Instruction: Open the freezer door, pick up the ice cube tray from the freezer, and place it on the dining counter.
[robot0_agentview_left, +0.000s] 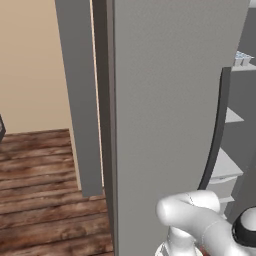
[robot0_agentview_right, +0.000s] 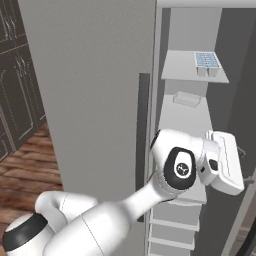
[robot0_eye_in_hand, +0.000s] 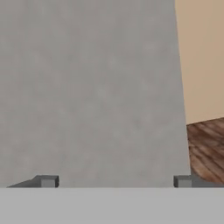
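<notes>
The ice cube tray (robot0_agentview_right: 206, 60) lay flat near the right front corner of the upper freezer shelf (robot0_agentview_right: 180, 67), a pale blue-white rectangle gridded into two rows of small square cells, with pale blocks showing under its front edge. We could also see its corner at the right edge of the left base view (robot0_agentview_left: 243, 58). One shelf down, toward the back edge, sat a clear, low rectangular container (robot0_agentview_right: 187, 99), well apart from the tray.

We judged the first step largely done: the freezer door (robot0_agentview_right: 95, 100) stood swung out from the freezer (robot0_agentview_right: 235, 60), and a long dark handle (robot0_agentview_right: 143, 130) ran down the closed neighbouring door's edge beside the opened compartment. The step in hand was therefore the move from opening to picking.

The end effector (robot0_eye_in_hand: 116, 181) was spread wide with nothing between its tips; in the hand view the fingers (robot0_eye_in_hand: 47, 180) stood far apart against the flat grey door face, with wood floor (robot0_eye_in_hand: 208, 148) and a tan wall (robot0_eye_in_hand: 201, 57) beyond its edge. The hand (robot0_agentview_right: 225, 162) hung in the opening at about the level of the lower shelves, below the tray and facing away from it.

Next, we judged, the hand needed to turn toward the shelves, rise to the upper shelf and come at the tray from the front, closing across its short width. The tray looked light and rigid, so a slip off the shelf's front edge seemed the main risk.
</notes>
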